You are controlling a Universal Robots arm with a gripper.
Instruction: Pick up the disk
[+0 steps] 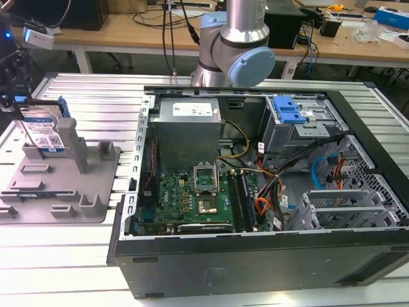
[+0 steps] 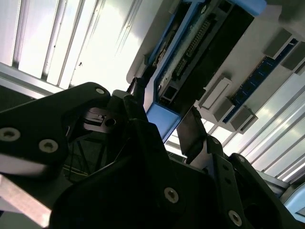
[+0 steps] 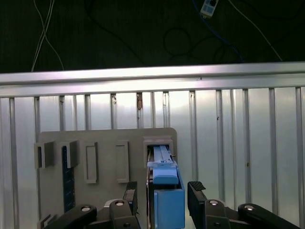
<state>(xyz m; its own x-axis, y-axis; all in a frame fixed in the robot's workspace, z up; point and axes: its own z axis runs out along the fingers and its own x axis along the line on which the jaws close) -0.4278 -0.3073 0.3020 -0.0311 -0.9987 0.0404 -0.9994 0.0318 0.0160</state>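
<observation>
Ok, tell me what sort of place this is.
Probably a robotics or electronics lab bench: an open computer case with its motherboard bare sits on a slatted metal table, a grey fixture holds the disk upright, and wooden benches strewn with cables and gear stand behind.

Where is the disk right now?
The disk stands upright in the grey fixture at the exterior view's left, beside the open computer case, with the gripper open on either side of it.

1. At the frame's centre foreground, the disk (image 3: 167,198), blue edge showing, stands upright in a slot of the grey fixture (image 3: 105,162).
2. The gripper (image 3: 163,190) straddles it, black fingers (image 3: 196,191) just clear of either side.
3. A ribbed metal table (image 3: 238,143) lies beneath.
</observation>
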